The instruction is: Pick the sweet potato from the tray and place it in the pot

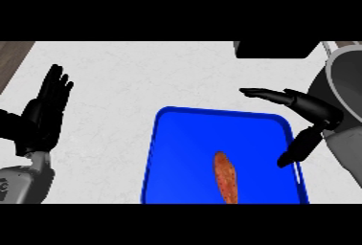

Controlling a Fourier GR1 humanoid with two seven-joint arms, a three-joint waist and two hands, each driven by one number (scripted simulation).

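White counter (127, 76) bearing blue tray (184, 143)

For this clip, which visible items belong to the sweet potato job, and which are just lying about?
Part of the job:
sweet potato, lying on the tray
blue tray
grey pot, at the right edge
right robot hand, open over the tray's right rim

Not involved:
left robot hand, open, resting at the left
dark object at the counter's far edge

No readable text or labels anywhere.
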